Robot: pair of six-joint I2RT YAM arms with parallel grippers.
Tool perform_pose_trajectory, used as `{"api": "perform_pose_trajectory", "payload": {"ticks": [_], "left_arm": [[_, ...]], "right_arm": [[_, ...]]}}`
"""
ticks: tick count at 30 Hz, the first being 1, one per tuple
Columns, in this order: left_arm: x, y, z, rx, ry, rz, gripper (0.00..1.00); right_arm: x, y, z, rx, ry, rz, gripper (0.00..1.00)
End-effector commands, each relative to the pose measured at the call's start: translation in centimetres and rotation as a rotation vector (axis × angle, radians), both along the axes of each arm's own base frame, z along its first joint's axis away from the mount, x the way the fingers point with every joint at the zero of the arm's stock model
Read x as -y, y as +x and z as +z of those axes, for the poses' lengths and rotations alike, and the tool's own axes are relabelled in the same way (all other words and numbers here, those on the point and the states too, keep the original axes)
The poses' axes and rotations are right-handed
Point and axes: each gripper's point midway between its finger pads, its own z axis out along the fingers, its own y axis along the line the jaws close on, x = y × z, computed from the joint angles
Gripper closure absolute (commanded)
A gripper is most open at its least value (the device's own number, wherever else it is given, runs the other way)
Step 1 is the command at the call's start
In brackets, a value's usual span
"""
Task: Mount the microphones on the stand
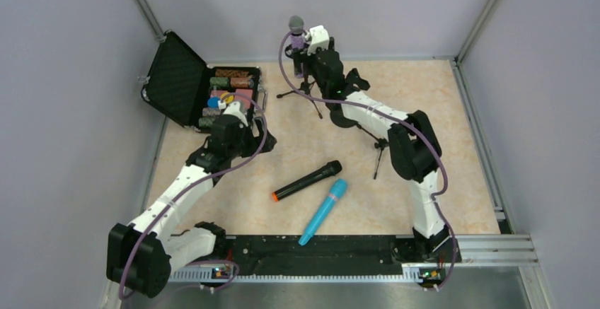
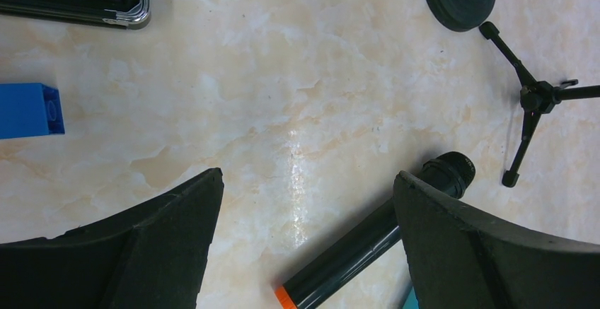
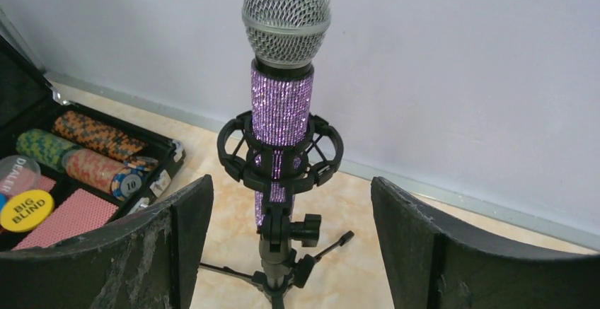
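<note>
The glittery purple microphone with a silver mesh head (image 3: 283, 104) stands upright in the black ring-shaped cradle (image 3: 237, 155) of a black tripod stand (image 3: 277, 256), at the top centre of the overhead view, so one of the three looks done. The right gripper (image 3: 290, 182) faces it with fingers spread wide on either side, touching neither microphone nor cradle. This reads as the letting-go step for the first microphone. The matte black microphone with an orange end (image 1: 306, 181) and the all light blue microphone (image 1: 323, 211) lie near each other, not touching, on the marbled beige table (image 1: 460, 111), lower centre of the overhead view. The left gripper (image 2: 308, 176), also spread wide and holding nothing, hovers over bare table, with the black microphone at the lower right of its wrist view. A second small black tripod (image 2: 535, 97) stands at that view's right edge. Next, probably, one arm must drop onto the black microphone, pinch it mid-barrel and carry it to a free cradle, while the right arm backs away without knocking the stand.
</note>
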Motion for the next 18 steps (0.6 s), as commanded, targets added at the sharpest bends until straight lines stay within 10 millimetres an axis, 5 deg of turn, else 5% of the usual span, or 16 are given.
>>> {"api": "perform_pose_trajectory", "payload": {"ticks": [1,18], "left_arm": [[0.4,0.6,2.7,0.072,-0.036,-0.01,0.06],[0.7,0.3,3.4,0.106,-0.057,-0.03,0.06]], "right_arm": [[0.6,-2.6,7.0,0.101,0.099,0.022,0.2],[3.1,-11.0,10.9,0.075,0.091,0.209,0.15]]}}
